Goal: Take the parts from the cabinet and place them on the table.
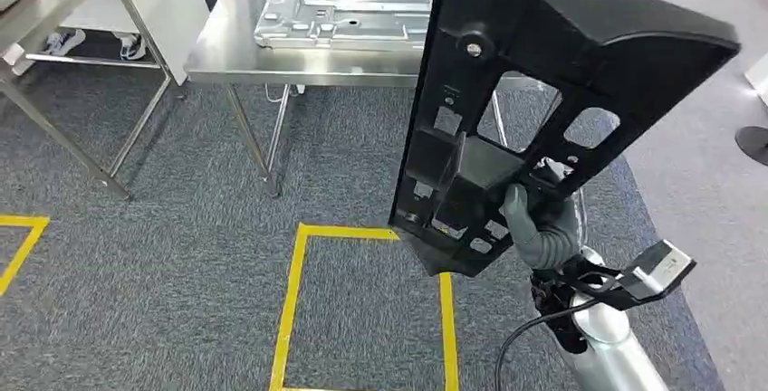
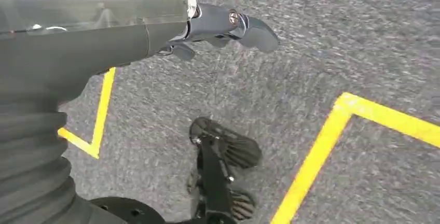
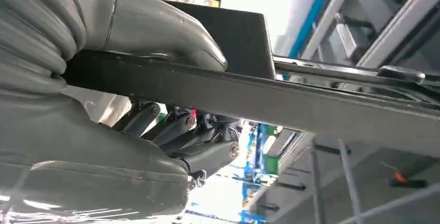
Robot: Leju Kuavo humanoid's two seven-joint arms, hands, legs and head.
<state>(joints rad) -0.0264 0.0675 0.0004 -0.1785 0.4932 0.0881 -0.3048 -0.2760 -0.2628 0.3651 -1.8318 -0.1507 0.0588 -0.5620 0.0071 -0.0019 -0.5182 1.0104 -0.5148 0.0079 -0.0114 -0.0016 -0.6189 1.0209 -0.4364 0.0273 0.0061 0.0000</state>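
We are mid-carry: our right hand (image 1: 542,228) grips the black panel (image 1: 543,92) (left hand (image 2: 228,27) hangs, fingers extended); next, step to the far desk (image 1: 217,47) and lower it.

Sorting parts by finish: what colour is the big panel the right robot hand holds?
Black, matte plastic panel, clearest in the head view, gripped by the right robot hand.

The right hand (image 1: 542,228) is raised with fingers clamped, while the left hand (image 2: 228,27) hangs down, fingers loose.
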